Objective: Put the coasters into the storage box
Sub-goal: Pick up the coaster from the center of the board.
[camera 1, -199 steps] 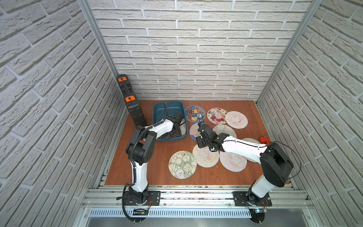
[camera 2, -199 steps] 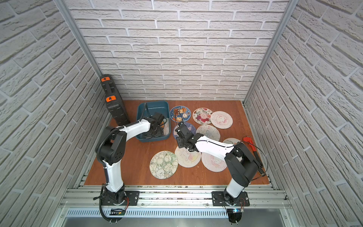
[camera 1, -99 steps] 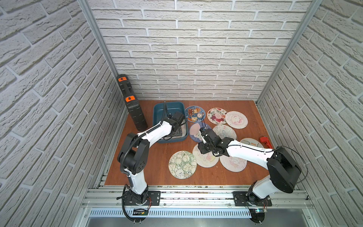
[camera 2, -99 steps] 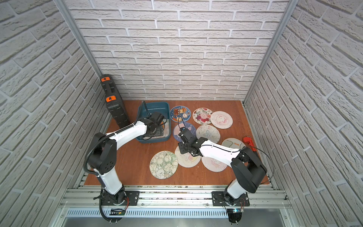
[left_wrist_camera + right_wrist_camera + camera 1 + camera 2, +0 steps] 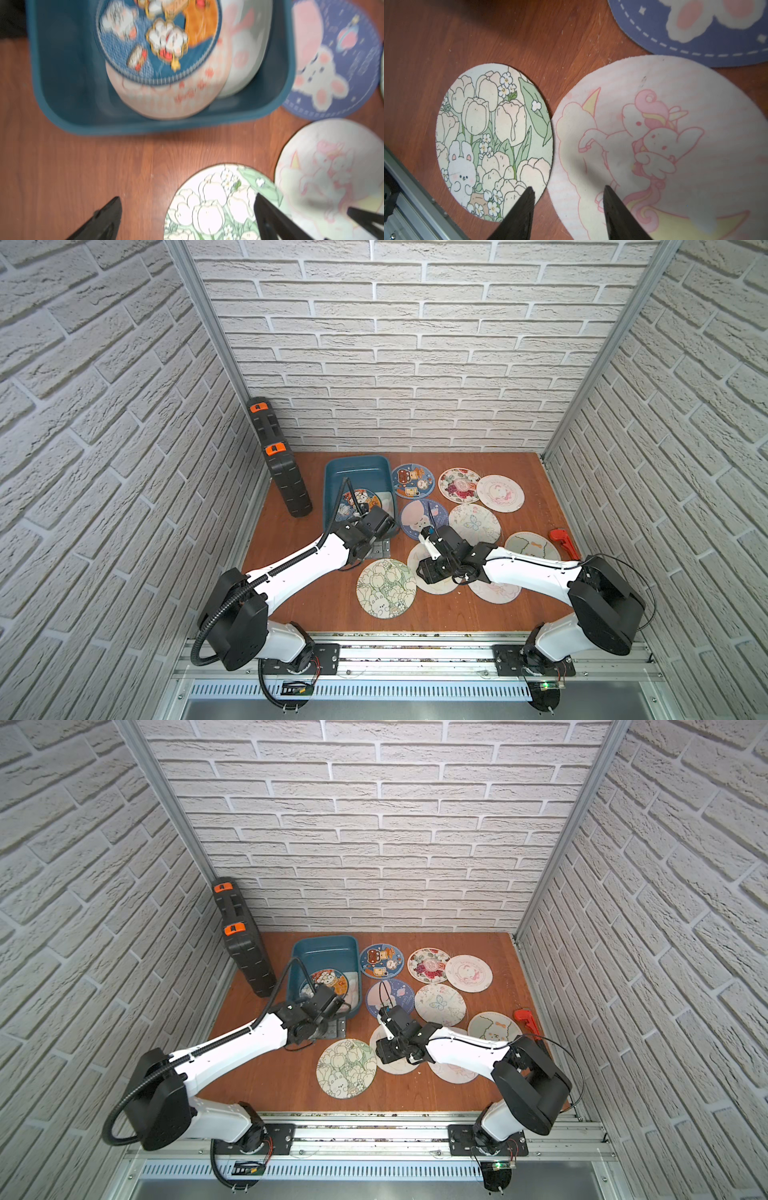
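Observation:
The teal storage box (image 5: 332, 472) (image 5: 297, 952) (image 5: 145, 126) stands at the back left. A dark blue coaster (image 5: 359, 502) (image 5: 160, 37) lies in it on top of pale pink ones (image 5: 166, 99). My left gripper (image 5: 376, 545) (image 5: 187, 198) hangs open and empty over the wood, between the box's near wall and the green tulip coaster (image 5: 385, 588) (image 5: 214, 199) (image 5: 494, 141). My right gripper (image 5: 430, 572) (image 5: 568, 188) is open and empty. It straddles the edge of the pink unicorn coaster (image 5: 654, 145) (image 5: 332, 176).
Several more coasters lie loose to the right of the box: a navy bunny one (image 5: 415, 518), a butterfly one (image 5: 476, 522), a rose one (image 5: 459, 485). A black case (image 5: 282, 464) leans at the left wall. A red tool (image 5: 561, 539) lies at the right.
My left gripper has drawn back out of the storage box to just in front of it. My right gripper has moved back from the navy coaster to the unicorn coaster. Both stay open.

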Robot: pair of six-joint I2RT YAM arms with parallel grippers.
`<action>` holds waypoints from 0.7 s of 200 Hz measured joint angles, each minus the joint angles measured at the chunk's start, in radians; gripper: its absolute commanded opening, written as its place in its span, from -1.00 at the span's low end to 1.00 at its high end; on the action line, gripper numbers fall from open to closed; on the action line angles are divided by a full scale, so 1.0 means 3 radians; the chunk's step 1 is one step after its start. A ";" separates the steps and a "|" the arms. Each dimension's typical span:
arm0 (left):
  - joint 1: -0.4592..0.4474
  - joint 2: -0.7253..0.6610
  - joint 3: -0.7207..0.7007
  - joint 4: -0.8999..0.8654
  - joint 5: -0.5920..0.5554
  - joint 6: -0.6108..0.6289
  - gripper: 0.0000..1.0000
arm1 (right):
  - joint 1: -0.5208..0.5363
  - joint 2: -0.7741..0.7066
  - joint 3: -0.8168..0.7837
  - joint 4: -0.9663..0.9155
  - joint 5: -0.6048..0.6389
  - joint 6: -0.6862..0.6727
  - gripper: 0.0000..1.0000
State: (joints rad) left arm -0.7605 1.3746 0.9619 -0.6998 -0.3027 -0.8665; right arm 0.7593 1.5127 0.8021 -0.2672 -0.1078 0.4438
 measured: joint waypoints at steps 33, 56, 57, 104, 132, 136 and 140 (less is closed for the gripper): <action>-0.0128 -0.0219 -0.0450 0.0139 0.0303 -0.0252 0.96 | 0.0017 0.0000 -0.0086 0.0083 -0.0123 0.0070 0.08; -0.0128 -0.0264 -0.0753 0.0304 0.0473 -0.0423 0.96 | 0.0017 0.0023 -0.0094 0.0196 -0.0210 0.0126 0.06; -0.0128 -0.0264 -0.0768 0.0314 0.0483 -0.0426 0.96 | 0.0017 0.0024 -0.0094 0.0202 -0.0212 0.0128 0.06; -0.0114 -0.0173 -0.1076 0.0702 0.0752 -0.0627 0.96 | 0.0023 0.0228 -0.0094 0.0450 -0.0407 0.0198 -0.03; -0.0083 -0.0149 -0.1130 0.0895 0.0801 -0.0707 0.96 | 0.0025 0.0347 -0.0094 0.0509 -0.0512 0.0220 -0.09; -0.0075 -0.0155 -0.1142 0.0923 0.0801 -0.0717 0.96 | 0.0025 0.0357 -0.0094 0.0514 -0.0530 0.0221 -0.09; -0.0066 -0.0164 -0.1153 0.0954 0.0801 -0.0729 0.96 | 0.0025 0.0365 -0.0094 0.0520 -0.0543 0.0224 -0.10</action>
State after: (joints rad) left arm -0.7803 1.3254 0.6159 -0.4137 -0.0624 -1.0851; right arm 0.7670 1.6222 0.7738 -0.1112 -0.2707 0.5110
